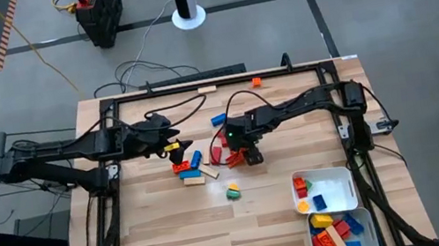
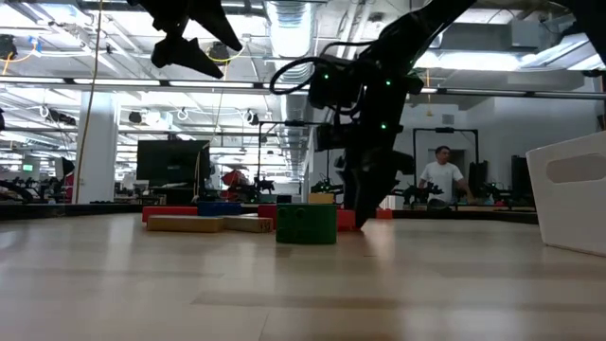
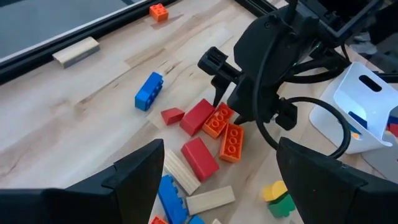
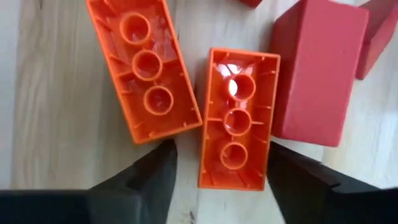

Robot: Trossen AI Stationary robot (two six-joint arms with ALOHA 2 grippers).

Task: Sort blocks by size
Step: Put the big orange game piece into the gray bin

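Two orange blocks lie side by side with their hollow sides up. My right gripper (image 4: 222, 182) points down over one of them (image 4: 235, 118), open, with a finger along each of its long sides at one end. The other orange block (image 4: 142, 68) and a red block (image 4: 314, 71) flank it. In the high view this gripper (image 1: 246, 151) is at the table's middle. My left gripper (image 1: 170, 137) hangs open and empty above the table, left of the pile (image 1: 193, 168) of red, blue, yellow and tan blocks. A green-and-yellow block (image 1: 233, 192) lies apart. My right gripper comes from above with its fingers (image 4: 298, 180) along the orange block's two long sides (image 4: 268, 146), near one end. The block lies flat on the table. I cannot tell whether the fingers touch it.
Two white trays (image 1: 325, 178) (image 1: 372, 236) with sorted blocks stand at the near right. A tan block (image 1: 207, 90) and an orange block (image 1: 256, 82) lie at the far edge, and a blue one (image 1: 218, 120) lies behind my right gripper. A black frame (image 1: 195, 85) borders the table.
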